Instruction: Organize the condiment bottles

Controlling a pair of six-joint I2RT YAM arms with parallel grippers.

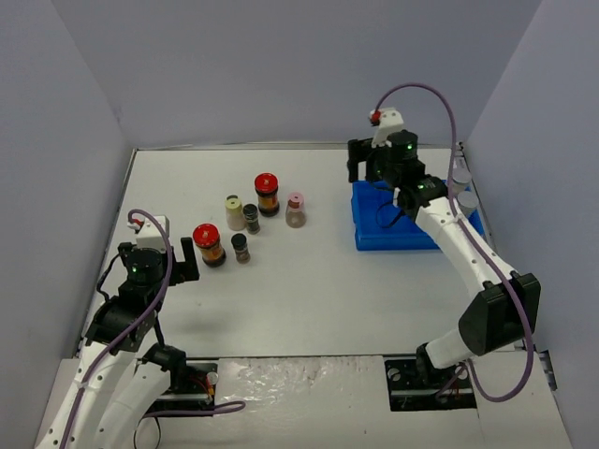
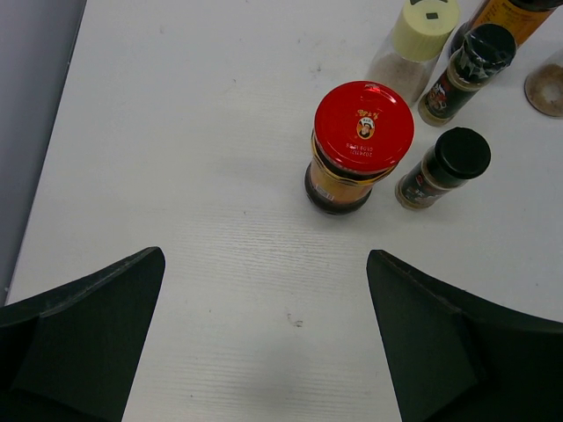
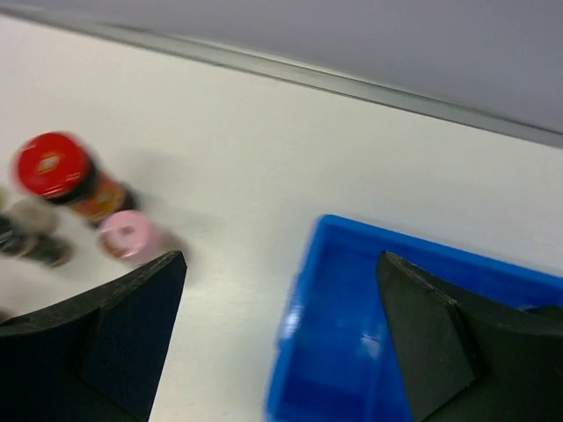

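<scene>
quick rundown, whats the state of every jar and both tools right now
left tool: open, empty
right tool: open, empty, above the blue tray corner
near red-lidded jar: upright, lid on
far red-lidded jar: upright, lid on
cream-lidded jar: upright, capped
pink-capped jar: upright, capped
near black-capped jar: upright, capped
far black-capped jar: upright, capped
silver-lidded jars: at the tray's right side, too small to tell more

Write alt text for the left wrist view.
A red-lidded sauce jar stands upright on a white table, just ahead of the open left pincer. A black-capped jar stands at its right; a second black-capped jar and a cream-capped jar stand beyond.
</scene>
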